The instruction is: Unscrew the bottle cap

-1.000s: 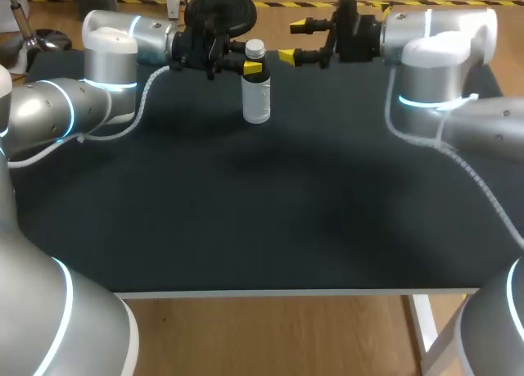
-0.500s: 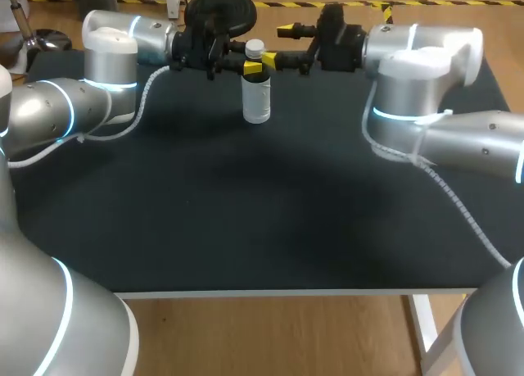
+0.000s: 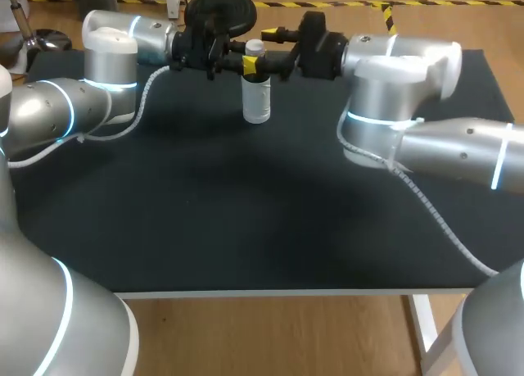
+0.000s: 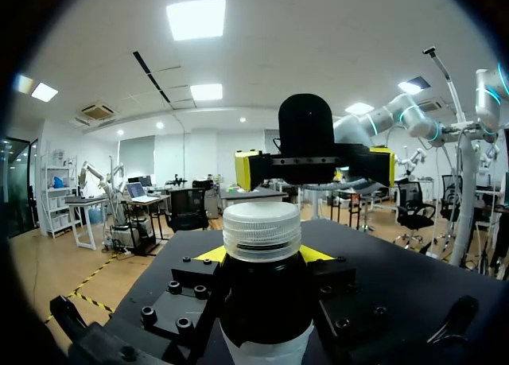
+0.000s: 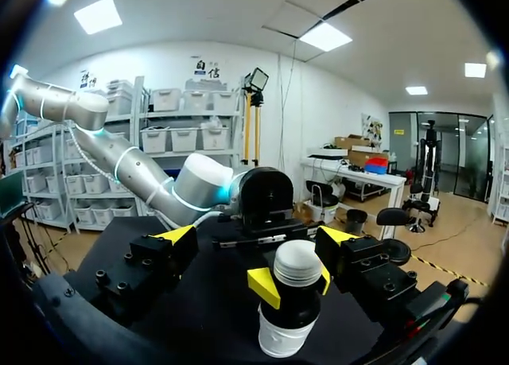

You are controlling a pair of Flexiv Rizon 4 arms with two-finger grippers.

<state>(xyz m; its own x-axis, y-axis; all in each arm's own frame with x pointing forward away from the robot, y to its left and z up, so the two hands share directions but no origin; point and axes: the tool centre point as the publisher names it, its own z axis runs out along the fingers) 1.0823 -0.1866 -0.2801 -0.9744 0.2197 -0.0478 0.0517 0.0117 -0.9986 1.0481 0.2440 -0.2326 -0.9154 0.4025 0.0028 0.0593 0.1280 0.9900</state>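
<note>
Closest to me, my left gripper (image 4: 262, 255) pinches the bottle (image 3: 256, 101) at its dark neck, a yellow tip pressed on each side just under the white cap (image 4: 261, 230). The bottle stands upright near the table's far edge.

Just past the cap hangs my right gripper (image 5: 257, 235), fingers spread wide and level with it. From its wrist view the cap sits nearer one finger than the other. I cannot quite tell whether the tips have reached the cap's sides, but they do not touch it.

If I close off-centre like this, I judge that one finger lands first and shoves the cap sideways, tilting the bottle in my left pinch. If I drop lower, my right tips could knock my left ones, since they sit just beneath the cap. When I twist, the smooth neck may turn within my left fingers, so the cap never loosens.

Beyond lies the table (image 3: 246, 212), dark and flat. Room is tight only where both grippers crowd the neck, and my arms come in from opposite sides.
</note>
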